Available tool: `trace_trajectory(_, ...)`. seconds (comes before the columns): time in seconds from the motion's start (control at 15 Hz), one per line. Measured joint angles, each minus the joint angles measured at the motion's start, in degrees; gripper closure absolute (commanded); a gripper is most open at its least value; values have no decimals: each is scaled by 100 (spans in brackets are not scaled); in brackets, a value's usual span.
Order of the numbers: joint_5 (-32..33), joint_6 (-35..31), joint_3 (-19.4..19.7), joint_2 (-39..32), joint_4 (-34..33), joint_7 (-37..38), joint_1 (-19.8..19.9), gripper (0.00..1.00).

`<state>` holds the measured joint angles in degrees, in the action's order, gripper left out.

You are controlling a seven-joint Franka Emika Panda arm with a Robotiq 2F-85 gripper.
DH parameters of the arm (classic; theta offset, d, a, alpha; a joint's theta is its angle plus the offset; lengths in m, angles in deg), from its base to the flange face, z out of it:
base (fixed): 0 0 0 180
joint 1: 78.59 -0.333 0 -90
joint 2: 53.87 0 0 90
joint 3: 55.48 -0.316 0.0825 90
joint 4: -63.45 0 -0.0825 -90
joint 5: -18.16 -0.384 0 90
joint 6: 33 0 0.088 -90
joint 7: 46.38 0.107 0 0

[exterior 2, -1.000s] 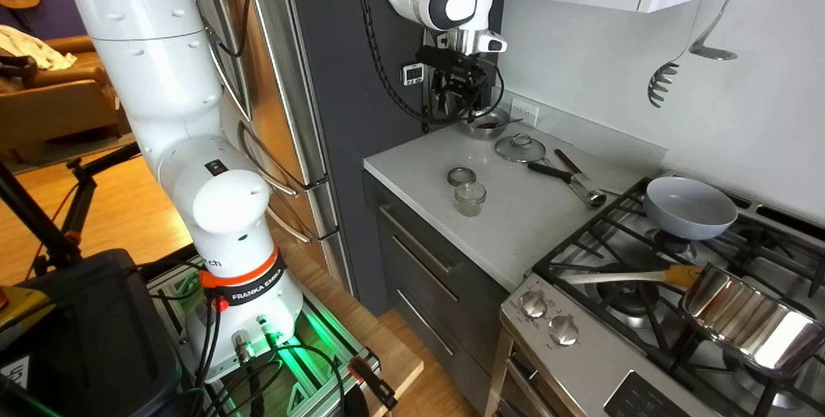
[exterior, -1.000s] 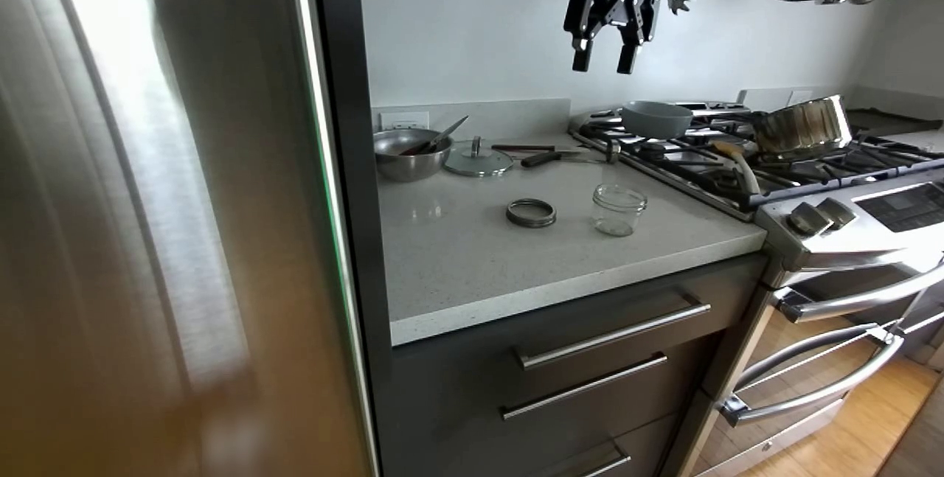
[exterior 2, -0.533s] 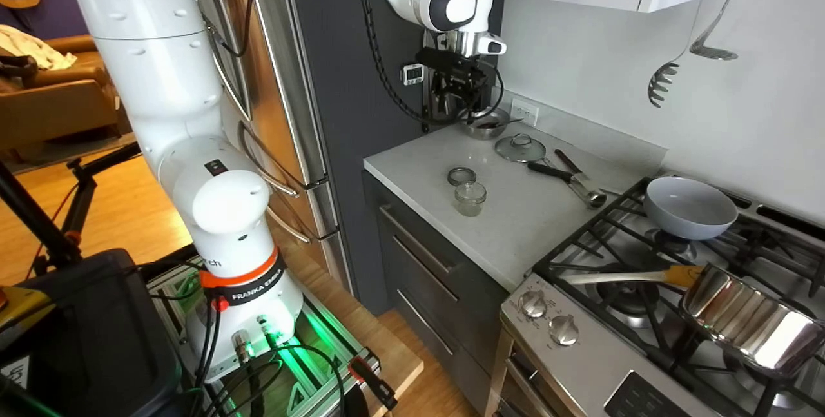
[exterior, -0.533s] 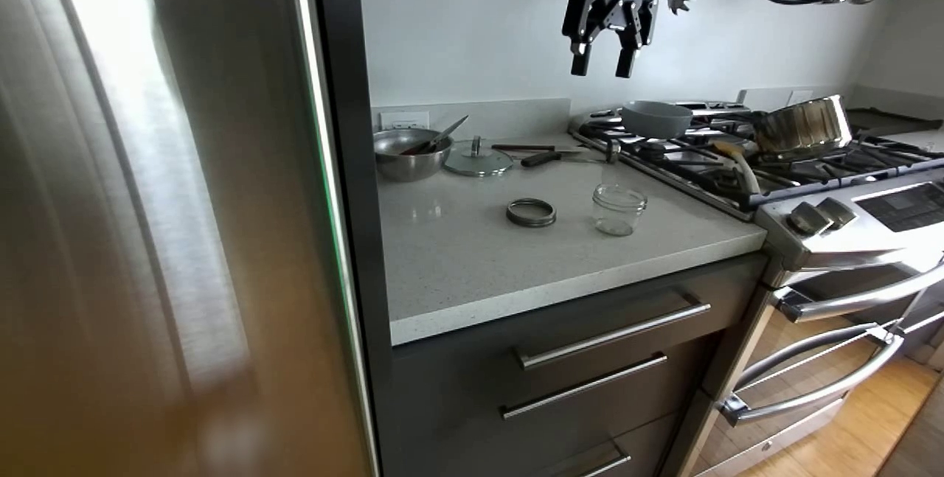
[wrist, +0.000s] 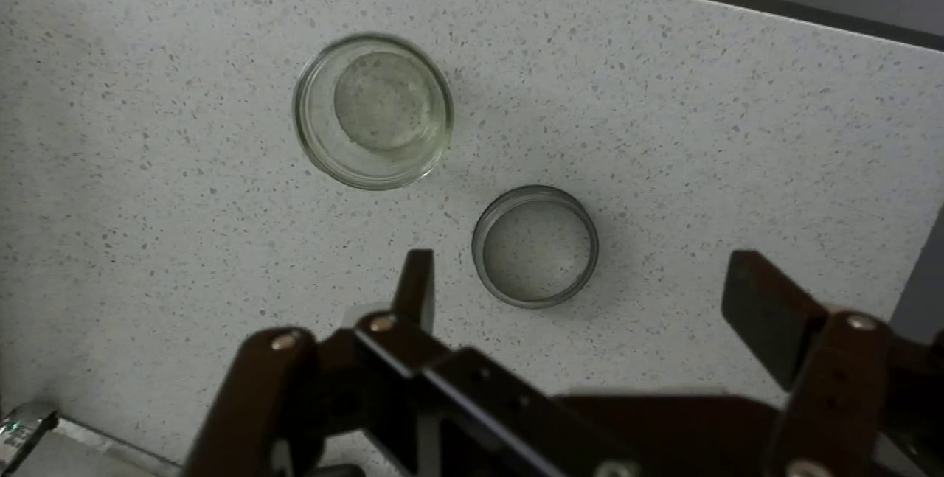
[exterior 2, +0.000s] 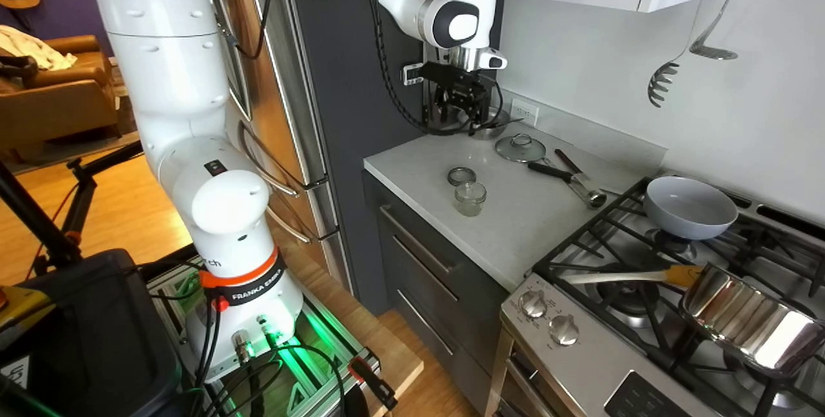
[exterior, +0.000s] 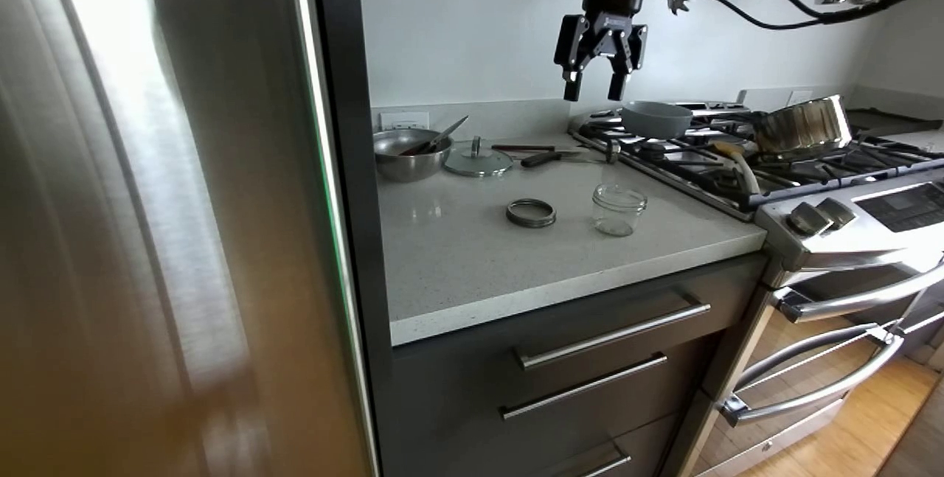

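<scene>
In an exterior view, the empty pincer (exterior: 594, 97) hangs above the bench (exterior: 457, 270), spread wide. In the wrist view, the metal ring (wrist: 538, 194) lies beside the glass jar (wrist: 372, 112), off-centre beneath the fingers (wrist: 417, 281); a clean grip likely needs centring first.

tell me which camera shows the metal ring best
The wrist view: it looks down on the metal ring, showing its full round outline, uncovered, with the speckled counter visible through its middle. Both exterior views show it too, but smaller and at a slant, lying near the glass jar.
</scene>
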<state>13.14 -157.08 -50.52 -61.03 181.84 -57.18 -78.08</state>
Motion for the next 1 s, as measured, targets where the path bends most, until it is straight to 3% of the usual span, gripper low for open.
trace_trajectory(1.0,0,-289,-83,-519,-154,20,49,0)
